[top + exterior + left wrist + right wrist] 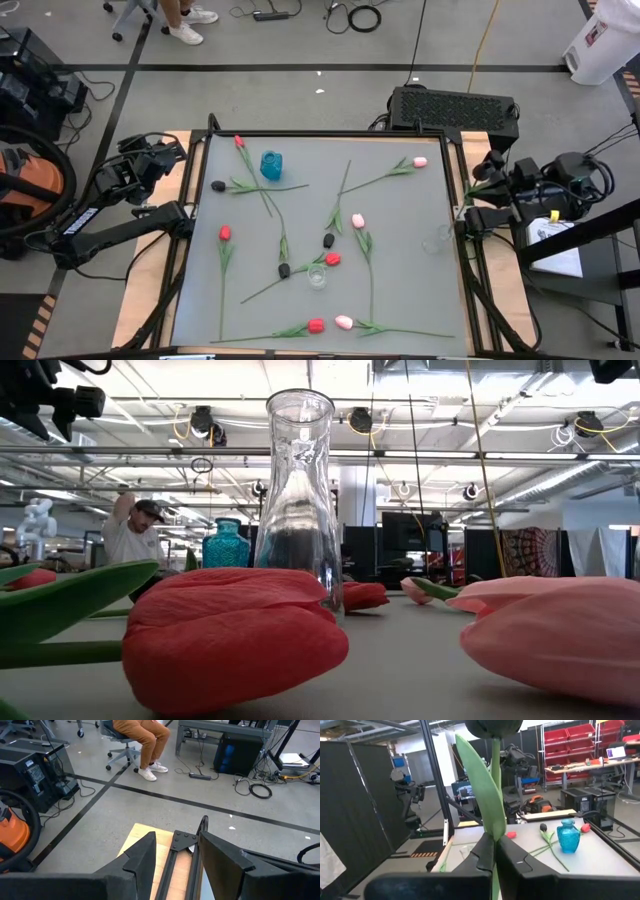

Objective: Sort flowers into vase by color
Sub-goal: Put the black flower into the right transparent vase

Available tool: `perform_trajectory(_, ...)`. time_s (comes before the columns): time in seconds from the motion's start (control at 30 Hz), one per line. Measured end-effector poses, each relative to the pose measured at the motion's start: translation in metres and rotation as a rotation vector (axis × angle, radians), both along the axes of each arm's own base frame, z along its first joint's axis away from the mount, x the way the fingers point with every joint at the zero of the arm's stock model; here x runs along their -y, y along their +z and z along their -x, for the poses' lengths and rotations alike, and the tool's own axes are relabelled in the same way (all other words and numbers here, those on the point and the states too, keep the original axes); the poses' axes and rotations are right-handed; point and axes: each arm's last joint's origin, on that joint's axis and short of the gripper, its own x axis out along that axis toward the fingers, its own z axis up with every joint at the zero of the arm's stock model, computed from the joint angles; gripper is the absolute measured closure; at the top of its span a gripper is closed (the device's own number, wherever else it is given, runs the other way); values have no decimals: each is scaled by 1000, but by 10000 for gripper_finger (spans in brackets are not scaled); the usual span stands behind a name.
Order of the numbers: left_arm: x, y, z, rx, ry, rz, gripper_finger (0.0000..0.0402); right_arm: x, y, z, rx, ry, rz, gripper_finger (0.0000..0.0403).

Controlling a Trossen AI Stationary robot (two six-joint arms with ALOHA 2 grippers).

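Note:
Several flowers lie flat on the grey table: red heads [225, 233], pink heads [358, 221] and black heads [218, 186]. A blue vase [271, 165] stands at the far left. A clear glass vase [318, 277] stands near the middle and another [437, 241] at the right. My right gripper [478, 178] hangs beside the table's right edge, shut on a black-headed flower [495, 727]. Off the table's far left corner my left gripper [175, 855] stands open, with nothing between its fingers. My right gripper pinches the black flower's thin green stem [493, 849] between its two fingers, just below the long leaf [480, 785]. The fingers point level and lie across the stem. The flower stands upright, head above the fingers, lifted clear of the table.
In the low view, a red tulip head [235, 635] and a pink one [560, 640] lie close in front of the clear vase [300, 490]. The black frame [330, 133] runs round the table. A seated person [142, 740] is on the floor beyond the far edge.

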Motion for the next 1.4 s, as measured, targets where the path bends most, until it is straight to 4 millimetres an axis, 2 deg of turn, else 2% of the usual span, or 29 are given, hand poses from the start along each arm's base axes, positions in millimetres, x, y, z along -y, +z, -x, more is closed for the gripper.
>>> perform_trajectory(0.2,0,0,0,0,0,0,245,0,-4,-1,-34,-1,17,402)
perform_trajectory(0.47,0,0,0,0,0,0,245,-2,-12,-13,-33,-2,33,402)
perform_trajectory(0.83,0,0,0,1,0,0,245,-2,-16,-14,-57,0,58,397)
perform_trajectory(1.13,0,0,0,0,0,0,245,-2,-17,-14,-70,0,58,360)
perform_trajectory(1.4,0,0,0,0,0,0,245,-2,-19,-14,-93,-6,62,293)
